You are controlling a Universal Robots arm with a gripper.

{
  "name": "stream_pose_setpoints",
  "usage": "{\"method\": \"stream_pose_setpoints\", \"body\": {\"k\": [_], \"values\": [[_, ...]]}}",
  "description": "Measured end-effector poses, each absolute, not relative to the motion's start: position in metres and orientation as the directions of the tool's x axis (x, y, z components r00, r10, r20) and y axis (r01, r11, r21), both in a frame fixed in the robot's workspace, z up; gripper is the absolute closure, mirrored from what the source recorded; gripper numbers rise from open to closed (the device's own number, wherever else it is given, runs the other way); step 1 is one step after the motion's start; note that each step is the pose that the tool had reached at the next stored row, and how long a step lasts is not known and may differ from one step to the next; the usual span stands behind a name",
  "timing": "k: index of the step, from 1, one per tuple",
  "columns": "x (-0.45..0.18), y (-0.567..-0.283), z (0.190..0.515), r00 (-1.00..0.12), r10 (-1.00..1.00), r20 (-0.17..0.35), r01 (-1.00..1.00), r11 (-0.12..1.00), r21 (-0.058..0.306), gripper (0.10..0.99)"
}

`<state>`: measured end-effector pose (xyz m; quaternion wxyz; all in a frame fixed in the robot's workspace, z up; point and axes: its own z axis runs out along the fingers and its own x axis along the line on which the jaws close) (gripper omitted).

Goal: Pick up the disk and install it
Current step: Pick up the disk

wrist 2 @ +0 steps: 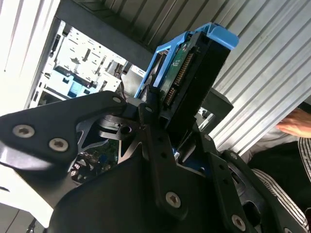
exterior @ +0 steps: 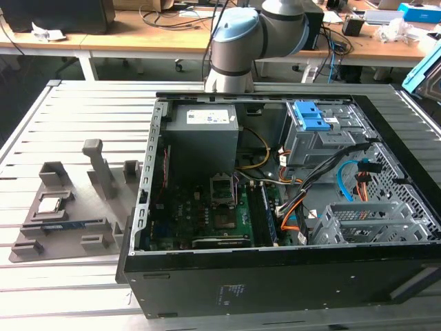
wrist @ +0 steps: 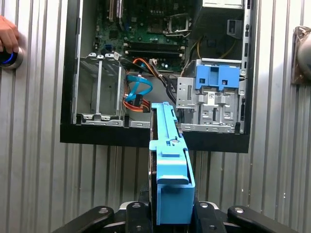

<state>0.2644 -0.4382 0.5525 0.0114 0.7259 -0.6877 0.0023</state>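
Gripper (wrist: 172, 216) pinches the disk (wrist: 170, 160) between its fingers, seemingly by the blue carrier's sides, holding it edge-on above the ribbed surface (wrist: 39, 170), pointing toward the open computer case (wrist: 112, 133).

An open black computer case (exterior: 275, 283) lies on the slatted metal worktop (exterior: 69, 303). Inside it, a grey power supply (exterior: 201, 134) sits next to a green motherboard (exterior: 200, 214). A grey bay (exterior: 313, 148) carries a blue latch (exterior: 310, 116). Orange cables (exterior: 293, 207) and a blue cable (exterior: 343, 181) run beside a perforated drive cage (exterior: 365, 221). At the exterior view's left, a grey fixture (exterior: 76, 234) holds a small square chip (exterior: 52, 204).
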Motion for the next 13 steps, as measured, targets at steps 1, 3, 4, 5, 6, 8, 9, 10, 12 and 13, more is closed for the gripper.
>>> {"method": "stream_pose_setpoints", "body": {"k": [1,3,4,5,6,8,9,10,12,13], "values": [[0.264,-0.442,0.552,0.054,-0.998,0.019,-0.998,-0.054,0.013,0.722],[0.263,-0.446,0.552,0.054,-0.998,0.019,-0.998,-0.054,0.013,0.722],[0.262,-0.449,0.551,0.054,-0.998,0.019,-0.998,-0.054,0.013,0.722],[0.262,-0.452,0.551,0.054,-0.998,0.019,-0.998,-0.054,0.013,0.722],[0.261,-0.454,0.551,0.054,-0.998,0.019,-0.998,-0.054,0.013,0.722],[0.260,-0.461,0.550,0.054,-0.998,0.019,-0.998,-0.054,0.013,0.722],[0.260,-0.463,0.550,0.054,-0.998,0.019,-0.998,-0.054,0.013,0.722],[0.260,-0.466,0.550,0.054,-0.998,0.019,-0.998,-0.054,0.013,0.722],[0.259,-0.470,0.549,0.054,-0.998,0.019,-0.998,-0.054,0.013,0.722],[0.258,-0.474,0.549,0.054,-0.998,0.019,-0.998,-0.054,0.013,0.722]]}}
